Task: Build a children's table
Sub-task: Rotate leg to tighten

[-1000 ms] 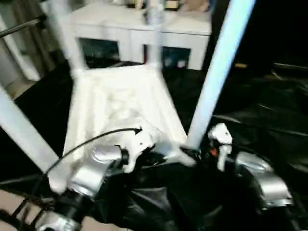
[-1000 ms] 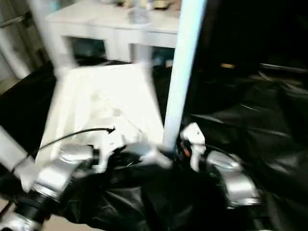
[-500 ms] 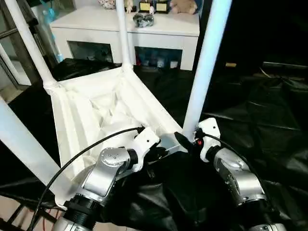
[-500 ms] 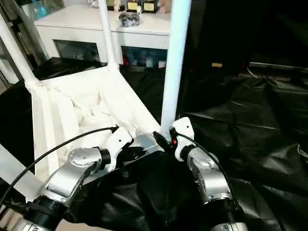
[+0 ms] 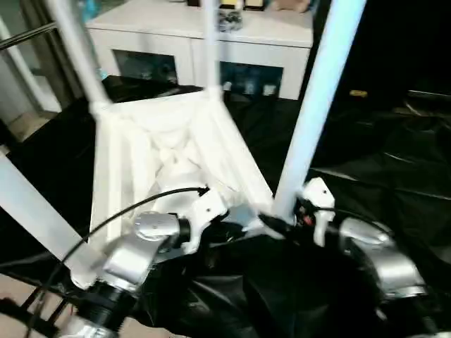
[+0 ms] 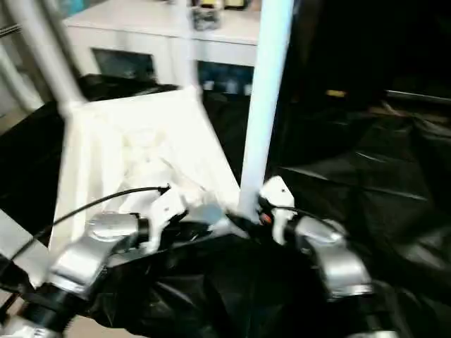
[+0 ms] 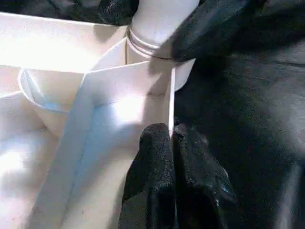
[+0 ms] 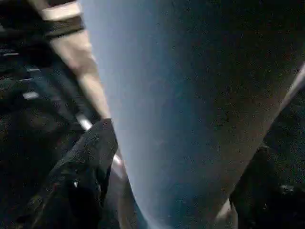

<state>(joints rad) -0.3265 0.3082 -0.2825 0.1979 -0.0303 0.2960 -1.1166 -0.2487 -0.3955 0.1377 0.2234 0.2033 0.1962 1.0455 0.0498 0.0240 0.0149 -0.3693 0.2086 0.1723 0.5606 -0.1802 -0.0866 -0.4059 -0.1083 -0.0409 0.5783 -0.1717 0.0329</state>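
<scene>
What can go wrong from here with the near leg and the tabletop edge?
1. The right claw straddles the near leg at its base; any sideways tug could lever the leg in its socket.
2. The left claw pinches only the tabletop thin rim, a grip that may slip.

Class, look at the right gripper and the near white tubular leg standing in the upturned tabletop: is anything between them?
Nothing visible. The right gripper has its black fingers on either side of the white tubular leg, just above the white plastic tabletop.
</scene>
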